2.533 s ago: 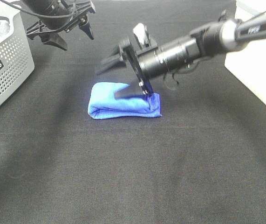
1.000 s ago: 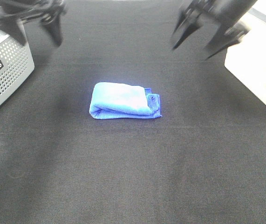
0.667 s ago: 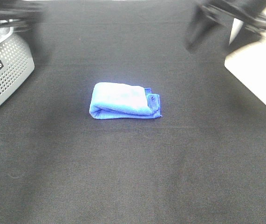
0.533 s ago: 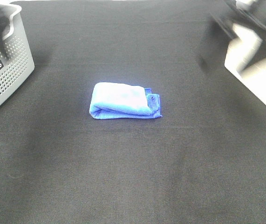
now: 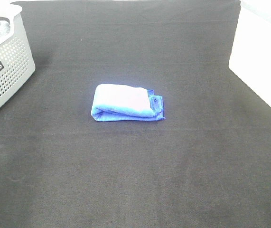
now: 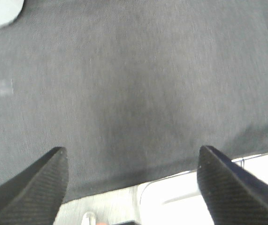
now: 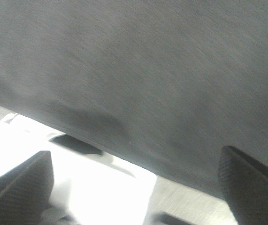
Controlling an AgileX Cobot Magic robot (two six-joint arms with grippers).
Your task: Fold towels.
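Note:
A blue towel (image 5: 126, 102) lies folded into a small thick rectangle on the black cloth near the middle of the table. Neither arm shows in the exterior high view. My left gripper (image 6: 134, 159) is open and empty above bare black cloth near the table's edge; its two dark fingertips (image 6: 35, 185) stand wide apart. My right gripper (image 7: 136, 168) is also open and empty, over the black cloth and a white surface at its border. The towel is not in either wrist view.
A grey perforated basket (image 5: 4, 71) holding cloth stands at the far left. A white surface (image 5: 263, 61) borders the black cloth on the right. The black table cloth (image 5: 135, 180) spreads around the towel.
Both arms have pulled back from the towel and left the exterior high view. The right gripper has let go of the towel, which stays folded in place.

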